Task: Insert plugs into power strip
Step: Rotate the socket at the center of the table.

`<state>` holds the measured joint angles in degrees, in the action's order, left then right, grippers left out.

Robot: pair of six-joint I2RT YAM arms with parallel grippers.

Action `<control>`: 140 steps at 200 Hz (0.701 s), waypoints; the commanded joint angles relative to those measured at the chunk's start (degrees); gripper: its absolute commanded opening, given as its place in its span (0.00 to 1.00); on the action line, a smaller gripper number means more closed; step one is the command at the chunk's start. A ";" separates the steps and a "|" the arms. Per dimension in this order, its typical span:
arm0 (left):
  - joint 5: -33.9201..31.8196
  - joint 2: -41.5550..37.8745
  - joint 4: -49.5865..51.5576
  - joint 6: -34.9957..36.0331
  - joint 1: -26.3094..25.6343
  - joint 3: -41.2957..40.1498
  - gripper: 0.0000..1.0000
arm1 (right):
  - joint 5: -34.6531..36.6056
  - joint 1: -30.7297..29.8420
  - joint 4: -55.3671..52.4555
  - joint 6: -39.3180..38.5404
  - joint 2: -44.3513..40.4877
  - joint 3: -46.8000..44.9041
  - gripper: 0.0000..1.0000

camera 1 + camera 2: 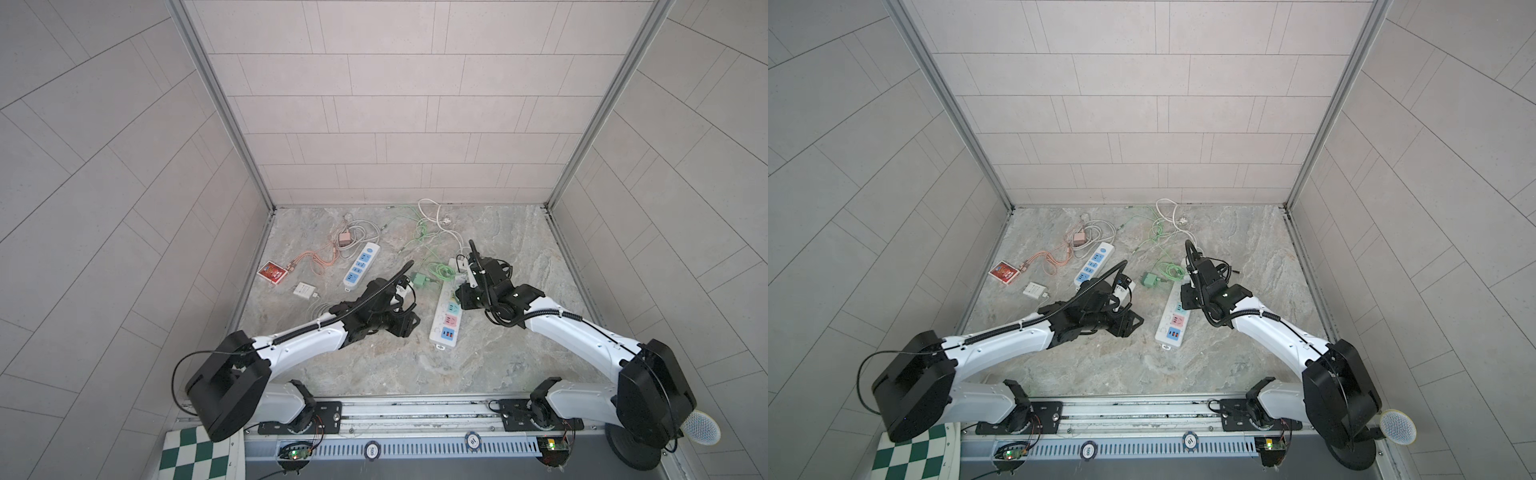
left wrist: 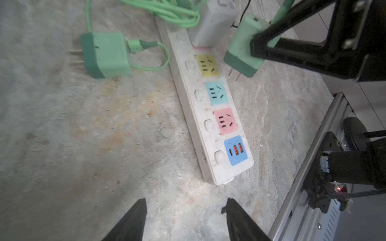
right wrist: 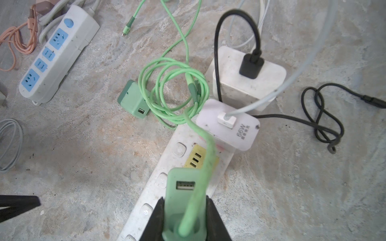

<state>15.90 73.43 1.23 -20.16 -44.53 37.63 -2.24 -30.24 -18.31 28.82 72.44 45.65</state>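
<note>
The right gripper clamps the mint green plug, prongs down, just right of the yellow socket on the power strip; the left gripper gapes empty.

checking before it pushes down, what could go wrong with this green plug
The prongs of the held mint green adapter hang clear of the yellow socket and look offset, so they may miss. Its green cable runs into a coil and could drag. The left gripper is open, off the power strip, which might slide.
</note>
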 commanded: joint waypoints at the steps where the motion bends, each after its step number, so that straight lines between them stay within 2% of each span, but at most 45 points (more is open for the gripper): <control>1: -8.15 -4.86 1.77 -0.81 0.15 -2.47 0.70 | 3.46 -1.47 2.26 1.76 0.48 -0.19 0.01; 46: -15.38 -13.68 0.75 -2.85 1.06 -6.65 0.79 | 7.42 -4.70 3.72 4.26 1.06 -1.78 0.01; 69: -16.10 -16.00 1.24 -3.05 1.79 -7.47 0.81 | 8.47 -5.09 4.22 5.15 0.84 -3.04 0.01; 140: -16.34 -16.74 1.50 -4.27 2.35 -7.52 0.81 | 11.27 -6.37 7.57 7.91 0.09 -6.43 0.00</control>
<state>0.64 57.71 2.55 -23.64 -42.50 30.83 6.11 -36.12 -12.88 34.81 73.45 40.16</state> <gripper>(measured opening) 0.813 0.246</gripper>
